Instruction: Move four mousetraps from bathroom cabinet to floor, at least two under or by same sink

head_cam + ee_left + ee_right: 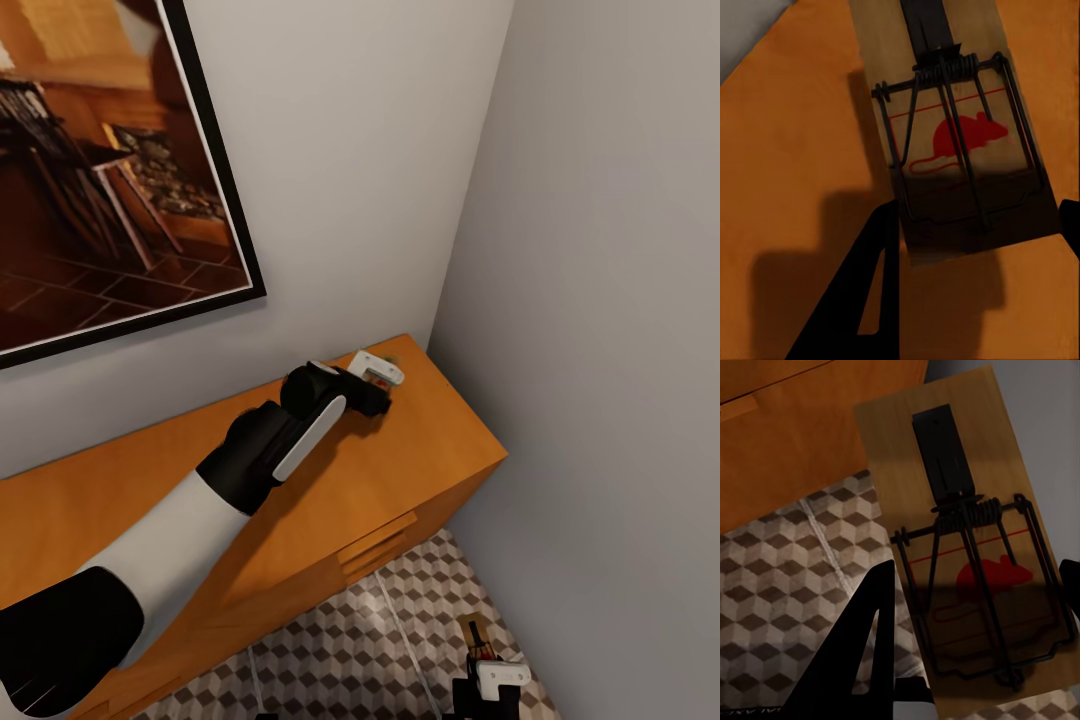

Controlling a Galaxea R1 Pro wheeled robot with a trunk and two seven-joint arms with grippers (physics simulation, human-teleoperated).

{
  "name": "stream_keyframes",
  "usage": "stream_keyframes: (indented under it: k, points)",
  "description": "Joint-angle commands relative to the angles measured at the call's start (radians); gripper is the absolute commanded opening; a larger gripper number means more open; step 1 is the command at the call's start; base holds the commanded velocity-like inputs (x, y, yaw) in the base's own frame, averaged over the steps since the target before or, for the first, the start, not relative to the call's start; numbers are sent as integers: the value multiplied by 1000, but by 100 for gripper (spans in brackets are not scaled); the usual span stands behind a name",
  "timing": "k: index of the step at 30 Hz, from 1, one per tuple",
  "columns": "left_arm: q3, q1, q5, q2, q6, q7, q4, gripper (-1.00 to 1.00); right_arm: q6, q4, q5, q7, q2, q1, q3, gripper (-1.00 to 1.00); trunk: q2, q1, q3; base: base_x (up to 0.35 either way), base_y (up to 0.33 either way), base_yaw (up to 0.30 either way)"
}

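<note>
1. The right gripper (478,668), high over the cube-patterned brown-and-beige tiled floor (360,640), grasps a flat tan wooden mousetrap (967,555).
2. The left gripper (385,385) holds a second tan wooden mousetrap (956,135) raised above the orange-brown wooden cabinet (440,450).
3. I'd stay clamped on the board's long edges and keep lifting straight.

Mousetrap (967,562) between right hand's (979,652) fingers (866,645), above tiled bathroom floor (787,592)

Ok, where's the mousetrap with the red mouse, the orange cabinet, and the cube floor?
mousetrap (960,142), left wrist view, on its red mouse mark.
cabinet (440,440), head view, on its top.
bathroom floor (400,640), head view, on the tiles.
</note>
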Motion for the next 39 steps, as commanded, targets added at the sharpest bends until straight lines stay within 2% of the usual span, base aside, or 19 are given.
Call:
stream_keyframes:
  k: [1, 6, 17, 29, 39]
  points:
    - [-1, -1, 9, 0, 4, 9, -17, -100, -2, 1, -5, -6, 0, -1, 8, -100, -2, 1, -1, 0, 0, 0]
    - [-3, -1, 9, 0, 5, 10, -51, -100, -2, 1, -5, -6, 0, -1, 8, -100, -2, 1, -1, 0, 0, 0]
    - [-7, -1, 9, 13, 5, 10, -44, -100, -2, 1, -5, -6, 1, 0, 8, -100, -2, 1, -1, -35, 0, 0]
    - [-8, -1, 9, 16, 5, 10, -39, -100, -2, 1, -5, -6, 1, -1, 8, -100, -2, 1, -1, -306, -3, 0]
    - [-9, -1, 9, 16, 5, 10, -35, -100, -12, 1, -4, -6, 0, 0, 8, -100, -2, 1, -1, -331, -98, 0]
